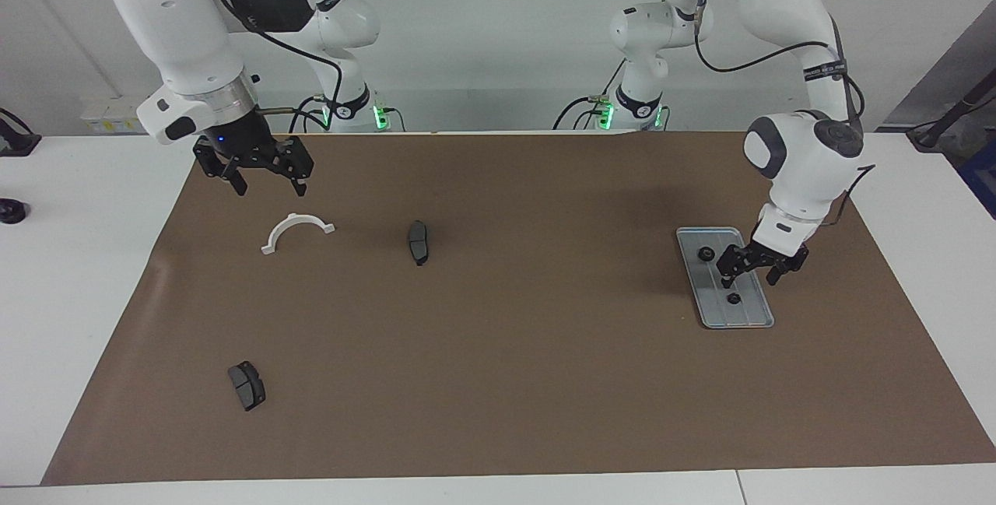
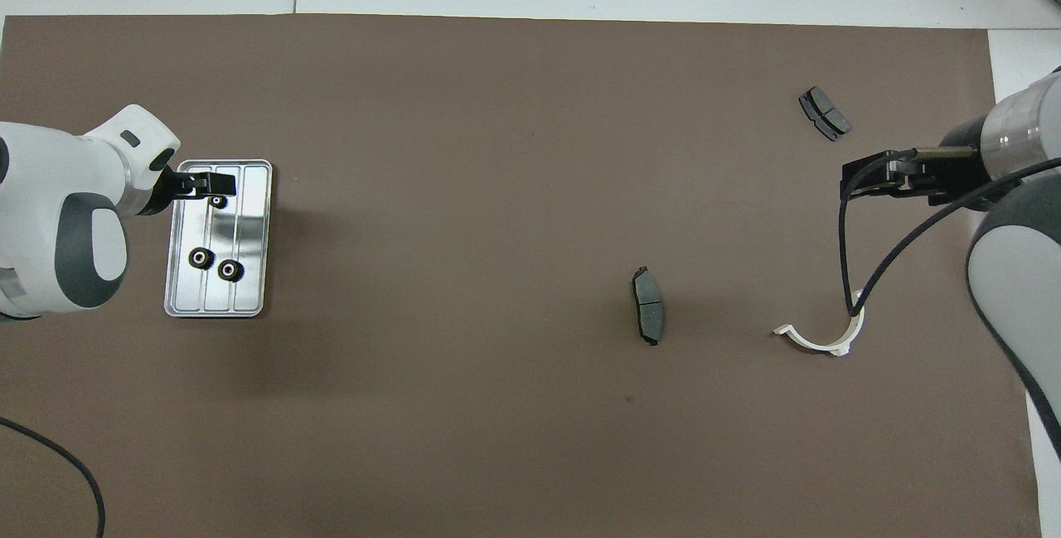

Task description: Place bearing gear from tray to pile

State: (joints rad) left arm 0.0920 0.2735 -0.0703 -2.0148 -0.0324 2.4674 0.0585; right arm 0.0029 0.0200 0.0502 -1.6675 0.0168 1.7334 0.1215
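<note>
- Silver-grey tray (image 1: 748, 317) at the left arm's end of the bench — we count three gears (image 2: 200, 258) in it.
- Left hand (image 1: 752, 272) over the tray, fingers wide, holding nothing.
- Right hand (image 1: 268, 184) waits wide over the brown mat (image 1: 498, 334), near the white half-ring (image 1: 296, 230).

i see a silver-grey tray (image 1: 748, 310) with lengthwise ridges on a plain brown mat (image 1: 498, 349). the gears (image 2: 200, 258) in the tray are black with pale centres. toward the right arm's end from the tray lie a dark grey brake pad (image 1: 418, 241), a white half-ring (image 1: 296, 230) and a second dark grey pad (image 1: 247, 385). my arms are white with black grippers (image 1: 748, 271).
</note>
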